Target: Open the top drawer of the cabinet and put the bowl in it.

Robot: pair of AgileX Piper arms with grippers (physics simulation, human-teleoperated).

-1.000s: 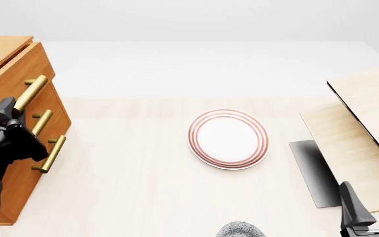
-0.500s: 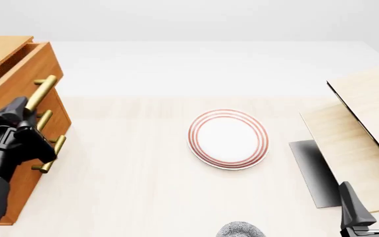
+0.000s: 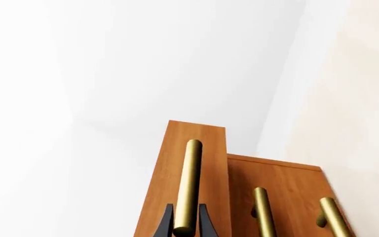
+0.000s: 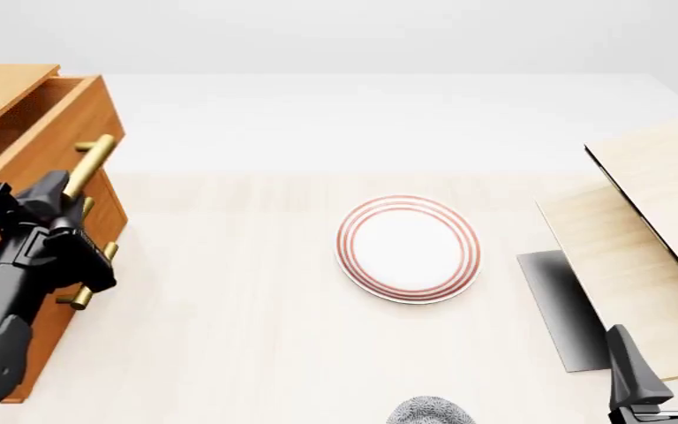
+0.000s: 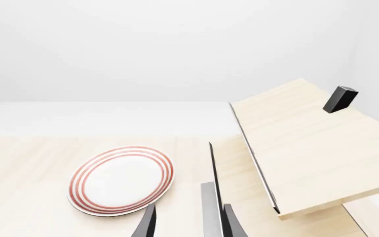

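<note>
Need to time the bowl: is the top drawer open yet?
Partly open: the top drawer juts past the lower fronts, the left gripper shut on its handle.

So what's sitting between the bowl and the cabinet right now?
Front view: only bare table between the bowl and the cabinet; the plate lies farther back.

A flat white plate (image 4: 409, 248) with red rings lies near the middle of the pale desk (image 4: 257, 336). At the desk's right edge stands a pale light-wood structure (image 4: 651, 238) of tilted panels, a dark grey panel (image 4: 561, 305) at its base, and a small black block (image 5: 340, 98) on its upper panel.
</note>
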